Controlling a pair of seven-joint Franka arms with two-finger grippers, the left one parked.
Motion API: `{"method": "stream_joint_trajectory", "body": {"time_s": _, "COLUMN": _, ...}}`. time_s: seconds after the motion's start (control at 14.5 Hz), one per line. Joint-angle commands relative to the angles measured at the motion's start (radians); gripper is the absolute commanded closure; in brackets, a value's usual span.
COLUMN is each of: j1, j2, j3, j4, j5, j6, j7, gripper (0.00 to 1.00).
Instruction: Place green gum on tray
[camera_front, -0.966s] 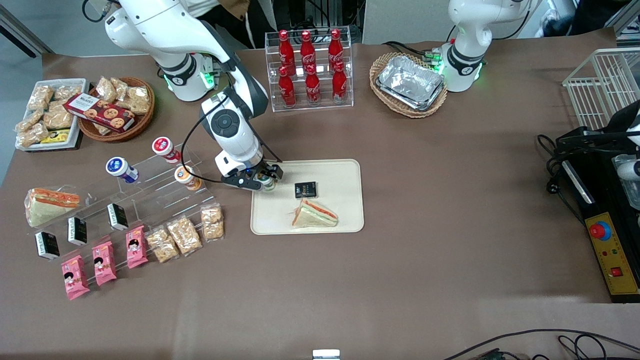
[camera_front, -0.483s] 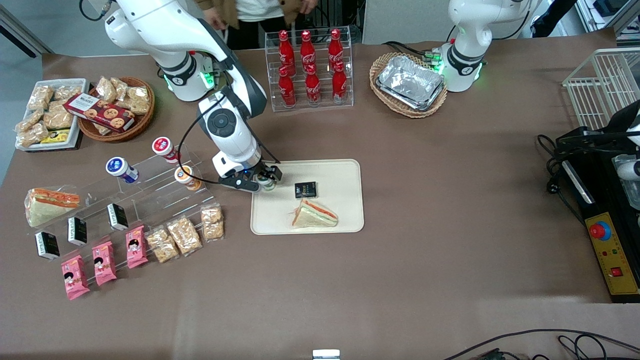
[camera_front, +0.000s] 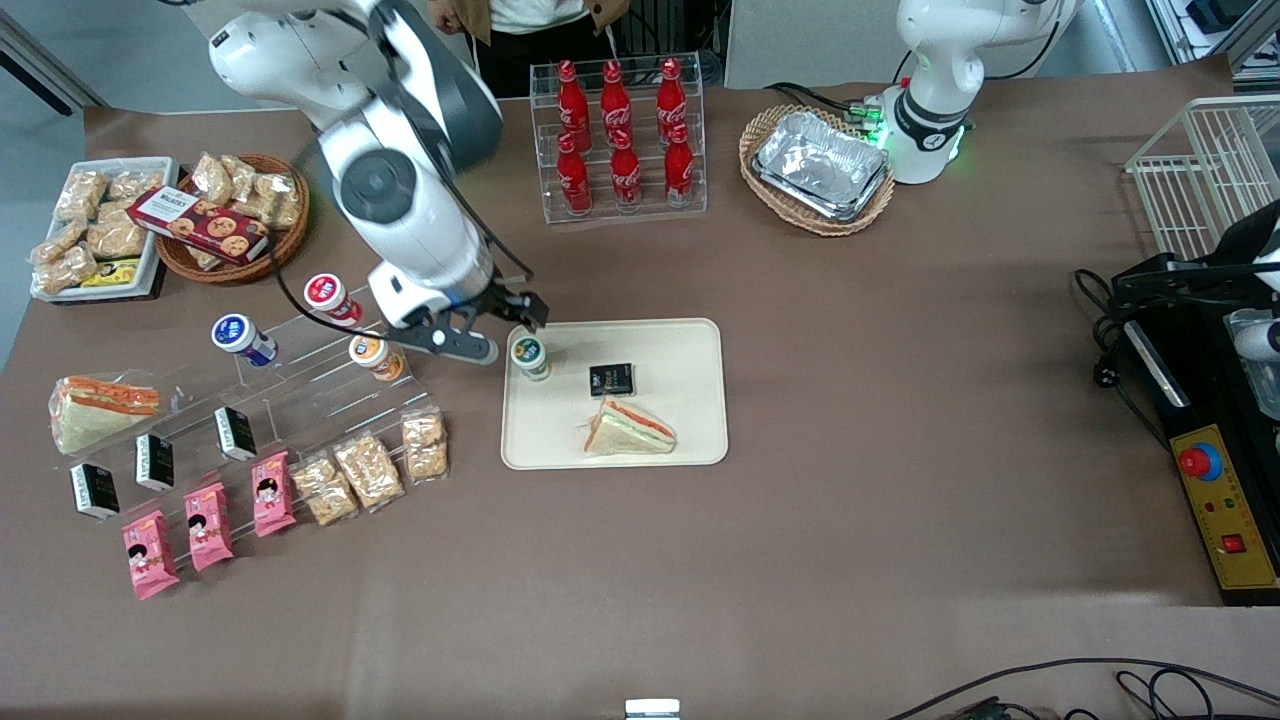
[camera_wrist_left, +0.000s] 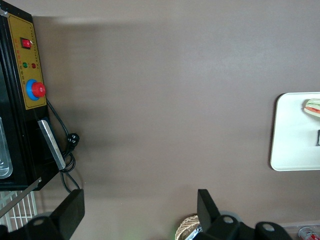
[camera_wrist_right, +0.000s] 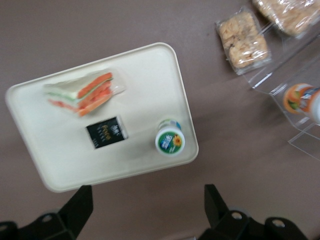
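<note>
- Front view: green gum (camera_front: 530, 356) stands upright on the tray (camera_front: 690, 440), in the tray corner nearest the working arm's base. The tool (camera_front: 497, 328) hangs above and just off that corner, fingers spread wide, holding nothing.
- Right wrist view: same deal, gum (camera_wrist_right: 170, 139) upright by the tray (camera_wrist_right: 50, 165) rim, well clear of both fingers (camera_wrist_right: 75, 210). Looks placed, so I'd guess only a retreat is left.

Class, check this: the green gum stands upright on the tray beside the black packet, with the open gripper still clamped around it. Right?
One error: the gripper is open but not around the green gum; it has let go and hangs above it. The front view shows this. The gum does stand upright on the tray beside the black packet.
</note>
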Motion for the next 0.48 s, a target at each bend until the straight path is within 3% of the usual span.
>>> {"method": "stream_joint_trajectory", "body": {"time_s": 0.0, "j1": -0.023, "j2": 0.025, "j3": -0.001, "j4": 0.259, "j5": 0.011, "j6": -0.243, "j7": -0.014, "gripper": 0.0}}
{"method": "stream_joint_trajectory", "body": {"time_s": 0.21, "j1": -0.074, "j2": 0.001, "j3": -0.001, "j4": 0.357, "j5": 0.0, "j6": -0.345, "j7": -0.046, "gripper": 0.0}}
{"method": "stream_joint_trajectory", "body": {"time_s": 0.41, "j1": -0.221, "j2": -0.067, "j3": 0.04, "j4": 0.362, "j5": -0.084, "j6": -0.348, "j7": -0.297, "gripper": 0.0}}
